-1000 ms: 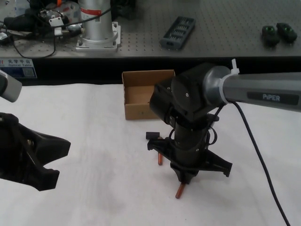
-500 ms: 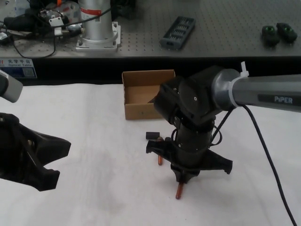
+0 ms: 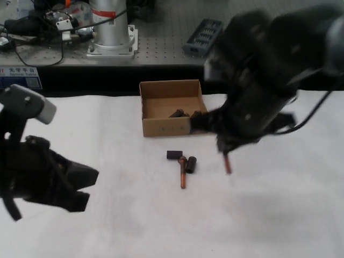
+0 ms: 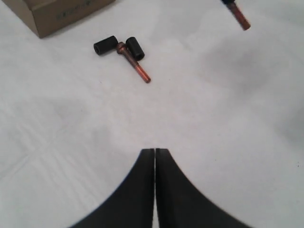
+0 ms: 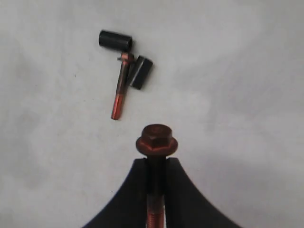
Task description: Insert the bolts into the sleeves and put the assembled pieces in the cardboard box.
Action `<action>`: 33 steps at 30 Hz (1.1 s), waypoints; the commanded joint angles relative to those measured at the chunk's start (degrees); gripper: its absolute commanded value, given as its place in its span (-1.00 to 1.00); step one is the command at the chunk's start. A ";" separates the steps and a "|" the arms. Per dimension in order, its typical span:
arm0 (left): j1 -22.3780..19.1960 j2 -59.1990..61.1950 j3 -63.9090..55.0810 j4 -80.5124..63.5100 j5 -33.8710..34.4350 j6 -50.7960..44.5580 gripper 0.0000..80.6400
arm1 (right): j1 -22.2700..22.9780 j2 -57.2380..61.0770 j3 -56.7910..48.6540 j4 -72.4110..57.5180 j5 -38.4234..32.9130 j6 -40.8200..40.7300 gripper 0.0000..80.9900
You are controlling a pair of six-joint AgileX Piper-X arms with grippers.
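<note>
Over the middle of the white-clothed desk (image 3: 118,226), your right tool (image 5: 156,164) pinches a coppery hex-flange bolt (image 5: 156,140) by its shank; the tip is cut off in the wrist view. Left tool (image 4: 155,152) is squeezed closed on nothing. A second bolt (image 5: 121,90) lies against stubby matte-black sleeves (image 5: 142,72), just in front of the cardboard box (image 3: 164,128). The dark bits (image 3: 180,113) inside are hard to make out.
</note>
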 commanded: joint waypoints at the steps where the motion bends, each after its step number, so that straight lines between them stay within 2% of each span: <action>1: -1.65 5.06 -0.80 -7.06 0.86 0.30 -0.99 | -1.34 -3.54 -0.35 1.36 0.11 -3.71 -0.93; 4: -3.44 9.78 -2.92 -7.05 0.86 0.30 -0.91 | -3.51 -7.56 -0.35 3.01 0.11 -7.44 -0.93; 7: -5.98 14.63 -5.99 -7.05 -1.12 -0.32 -0.58 | -5.91 -11.14 -0.35 3.41 -0.39 -7.63 -0.93; 9: -8.21 18.34 -8.83 -7.05 -4.66 -2.67 -0.31 | -7.21 -13.26 -0.35 3.41 -1.68 -7.64 -0.93; 11: -10.35 21.87 -12.23 -7.05 -7.97 -5.51 -0.15 | -8.43 -15.46 -0.35 3.41 -2.35 -7.93 -0.93; 16: -15.29 31.40 -20.89 -6.91 -12.37 -10.43 -0.26 | -10.46 -20.20 -0.21 4.35 -2.35 -9.75 -0.93; 21: -17.81 40.18 -29.12 -3.90 -15.95 -11.47 -0.35 | -11.06 -25.00 2.61 3.82 -2.35 -11.69 -0.93; 28: -18.89 49.76 -38.04 -2.73 -20.09 -11.71 -0.35 | -11.06 -30.34 9.99 2.92 -2.35 -12.70 -0.93; 33: -18.89 54.24 -42.60 -2.15 -20.43 -11.71 -0.35 | -11.06 -31.42 12.56 2.92 -2.35 -13.44 -0.93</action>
